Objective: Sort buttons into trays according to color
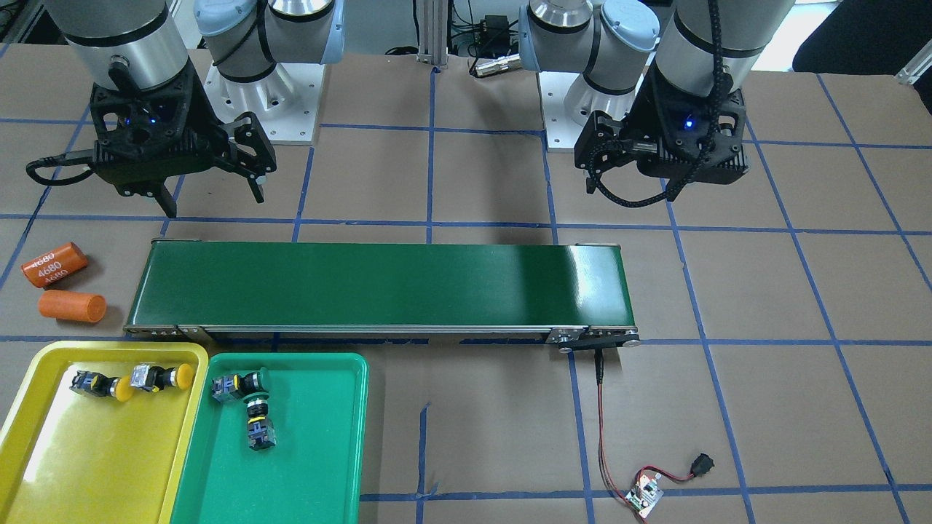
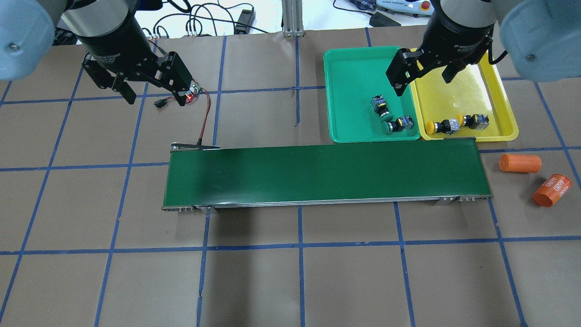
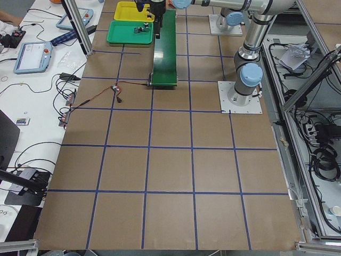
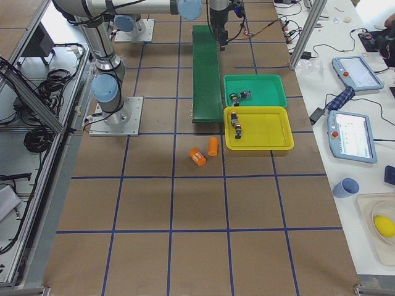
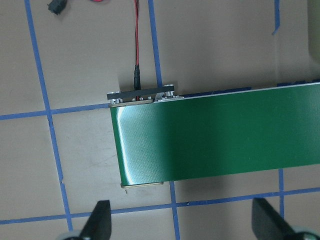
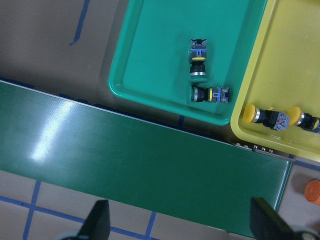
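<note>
Two green buttons lie on their sides in the green tray. Two yellow buttons lie in the yellow tray beside it. They also show in the right wrist view, green and yellow. My right gripper is open and empty, held above the belt. My left gripper is open and empty, high above the table near the belt's other end.
A long dark-green conveyor belt lies across the middle, in front of the trays. Two orange cylinders lie past its right end. A small circuit board with red wires sits beyond the belt.
</note>
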You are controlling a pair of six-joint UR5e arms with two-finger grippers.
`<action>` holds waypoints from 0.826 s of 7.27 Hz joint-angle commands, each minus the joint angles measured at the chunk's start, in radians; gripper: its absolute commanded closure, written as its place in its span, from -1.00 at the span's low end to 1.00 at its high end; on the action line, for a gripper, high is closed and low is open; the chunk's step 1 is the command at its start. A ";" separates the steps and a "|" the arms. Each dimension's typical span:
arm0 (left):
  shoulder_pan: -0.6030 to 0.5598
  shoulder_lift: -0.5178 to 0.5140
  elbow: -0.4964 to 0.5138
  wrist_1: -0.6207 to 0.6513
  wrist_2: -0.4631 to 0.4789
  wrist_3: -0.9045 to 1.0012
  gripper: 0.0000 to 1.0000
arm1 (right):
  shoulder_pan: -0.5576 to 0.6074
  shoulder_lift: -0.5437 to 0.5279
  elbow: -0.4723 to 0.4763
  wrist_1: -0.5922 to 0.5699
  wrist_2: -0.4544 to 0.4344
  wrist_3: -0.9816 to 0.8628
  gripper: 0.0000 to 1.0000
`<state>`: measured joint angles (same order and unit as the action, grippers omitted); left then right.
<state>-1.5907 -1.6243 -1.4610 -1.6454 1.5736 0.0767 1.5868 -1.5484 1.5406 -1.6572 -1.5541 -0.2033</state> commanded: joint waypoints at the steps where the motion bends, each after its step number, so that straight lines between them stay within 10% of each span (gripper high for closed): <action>1: 0.000 0.000 -0.002 -0.001 0.009 0.000 -1.00 | 0.002 0.004 -0.037 0.043 0.011 0.114 -1.00; 6: 0.000 -0.002 -0.005 0.004 0.006 0.000 -1.00 | 0.001 0.005 -0.063 0.123 0.011 0.183 -1.00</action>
<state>-1.5907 -1.6276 -1.4633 -1.6415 1.5813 0.0767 1.5878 -1.5422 1.4772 -1.5384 -1.5519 -0.0244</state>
